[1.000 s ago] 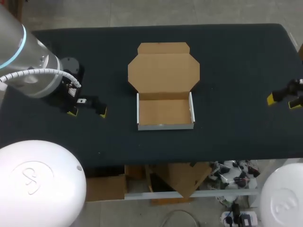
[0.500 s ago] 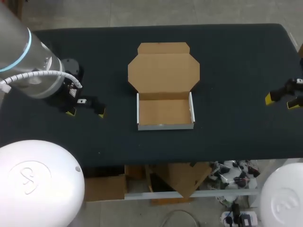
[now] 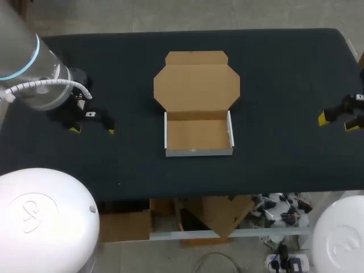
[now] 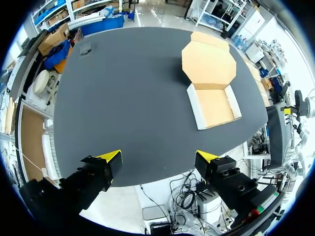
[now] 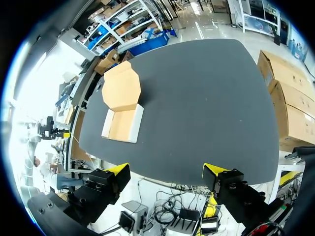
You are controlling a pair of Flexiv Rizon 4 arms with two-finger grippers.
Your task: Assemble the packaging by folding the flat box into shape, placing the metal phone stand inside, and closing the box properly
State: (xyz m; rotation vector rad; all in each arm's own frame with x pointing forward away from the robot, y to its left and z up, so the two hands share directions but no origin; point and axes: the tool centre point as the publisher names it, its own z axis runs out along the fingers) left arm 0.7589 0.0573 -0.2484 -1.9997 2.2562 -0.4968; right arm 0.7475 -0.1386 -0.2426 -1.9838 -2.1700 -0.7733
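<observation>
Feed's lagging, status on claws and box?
Left claw open, empty. Right claw open, empty. Box mid-table, lid open, nothing inside. Small dark item at far corner.

table (image 3: pixel 284 74): plain dark navy, near black. box (image 3: pixel 199 135): plain kraft brown inside, tray walls white outside. lid flap (image 3: pixel 196 85): same brown. left gripper (image 3: pixel 92 130): black fingers, bright yellow tips. right gripper (image 3: pixel 338 122): same black and yellow. left arm (image 3: pixel 28 85): silver-grey, pale blue ring; cable (image 3: pixel 51 85) white, ribbed.
</observation>
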